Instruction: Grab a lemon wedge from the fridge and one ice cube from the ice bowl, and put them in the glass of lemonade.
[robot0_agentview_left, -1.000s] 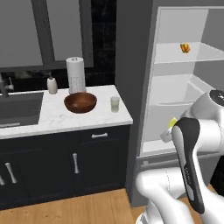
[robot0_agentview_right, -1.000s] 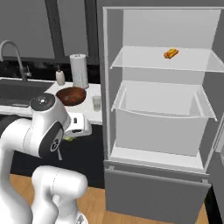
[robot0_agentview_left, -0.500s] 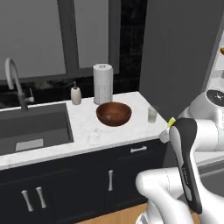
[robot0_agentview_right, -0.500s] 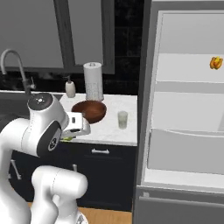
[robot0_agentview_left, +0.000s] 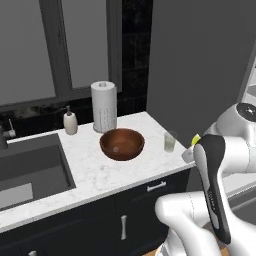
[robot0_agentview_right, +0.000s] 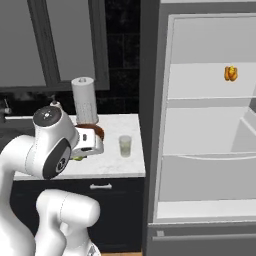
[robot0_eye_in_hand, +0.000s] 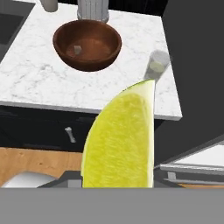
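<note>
The gripper (robot0_agentview_left: 192, 146) is closed on the lemon wedge (robot0_eye_in_hand: 124, 142), which stands large and yellow-green in the hand view, held out in front of the counter's (robot0_agentview_left: 95, 172) edge. Just beyond it on the marble top stands the glass of lemonade (robot0_eye_in_hand: 156, 64), and farther along sits the ice bowl (robot0_eye_in_hand: 87, 43) with one ice cube (robot0_eye_in_hand: 77, 49) inside. Behind the bowl stands a paper towel roll (robot0_agentview_left: 104, 106). The fridge (robot0_agentview_right: 210, 150) stands open, an orange item (robot0_agentview_right: 230, 73) on its upper shelf.
</note>
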